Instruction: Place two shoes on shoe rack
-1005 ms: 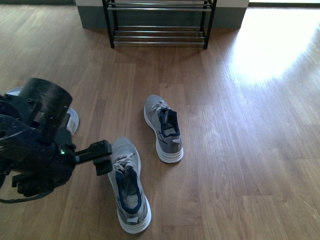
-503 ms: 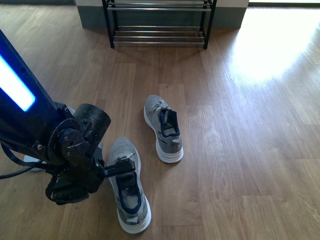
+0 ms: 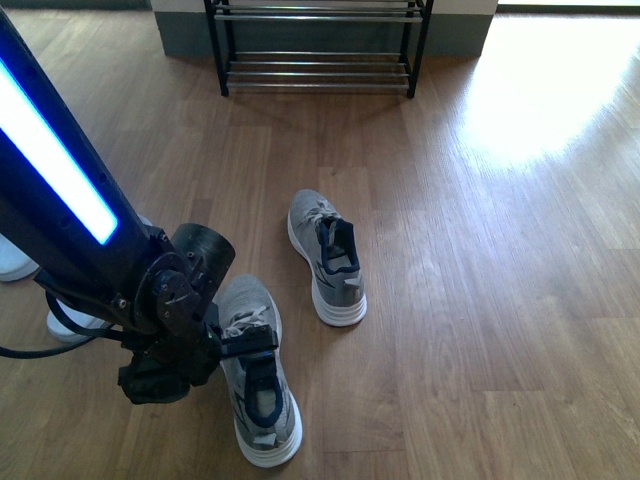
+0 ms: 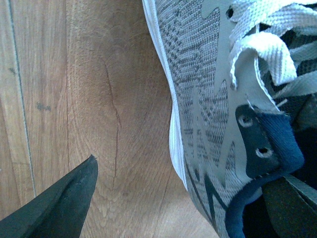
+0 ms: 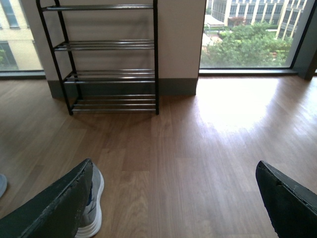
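Note:
Two grey shoes lie on the wood floor. The near shoe (image 3: 258, 385) points away from me, and my left gripper (image 3: 247, 343) is down over its laces, open. In the left wrist view the left gripper (image 4: 182, 171) straddles this shoe's (image 4: 208, 114) side: one finger (image 4: 59, 206) is over bare floor, the other (image 4: 292, 208) is by the navy collar. The far shoe (image 3: 327, 257) lies untouched in mid-floor. The shoe rack (image 3: 318, 45) stands at the back wall with bare rods. My right gripper (image 5: 173, 163) hangs open over the floor, facing the rack (image 5: 106, 74), with a shoe (image 5: 94, 208) beside one finger.
White shoes (image 3: 70, 322) lie at the far left behind my left arm, another (image 3: 15, 260) further back. A grey skirting board (image 3: 185, 35) runs behind the rack. A sunlit patch of floor (image 3: 540, 80) is at the back right, below a window (image 5: 247, 34).
My left arm has swung right and down. Its gripper went from beside the near shoe's left edge to over its laces and collar. Neither shoe has moved.

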